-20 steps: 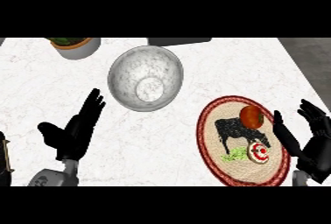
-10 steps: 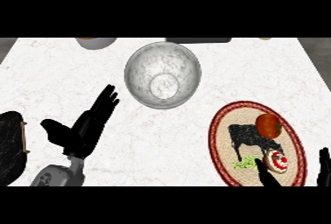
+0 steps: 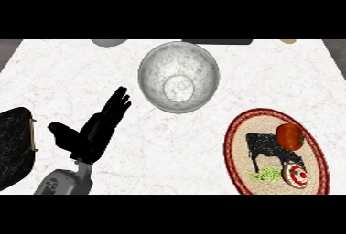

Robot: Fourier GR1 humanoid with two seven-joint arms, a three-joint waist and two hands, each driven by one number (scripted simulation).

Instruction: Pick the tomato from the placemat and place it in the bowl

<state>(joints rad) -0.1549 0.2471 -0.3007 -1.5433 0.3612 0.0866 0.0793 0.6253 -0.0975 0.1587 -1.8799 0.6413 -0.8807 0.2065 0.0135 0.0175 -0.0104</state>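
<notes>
A red tomato point(image 3: 290, 135) lies on the right part of a round woven placemat point(image 3: 238, 155) with a dark red border and a black cow picture, at the lower right of the counter. A grey speckled bowl point(image 3: 179, 75) stands empty at the upper middle. My left hand point(image 3: 93, 131) is at the lower left, open with straight fingers pointing up and to the right, well to the left of the bowl and touching nothing. My right hand does not show in the head view.
A dark speckled object with a brass handle point(image 3: 15, 146) sits at the left edge beside my left forearm. Along the far edge are a grey item point(image 3: 108, 42), a dark flat item point(image 3: 216, 41) and a small pale thing point(image 3: 289, 41).
The view has shifted, so bowl and placemat sit further right. My right hand, beside the placemat a second ago, has slid down out of the picture. The tomato stays on the placemat.
</notes>
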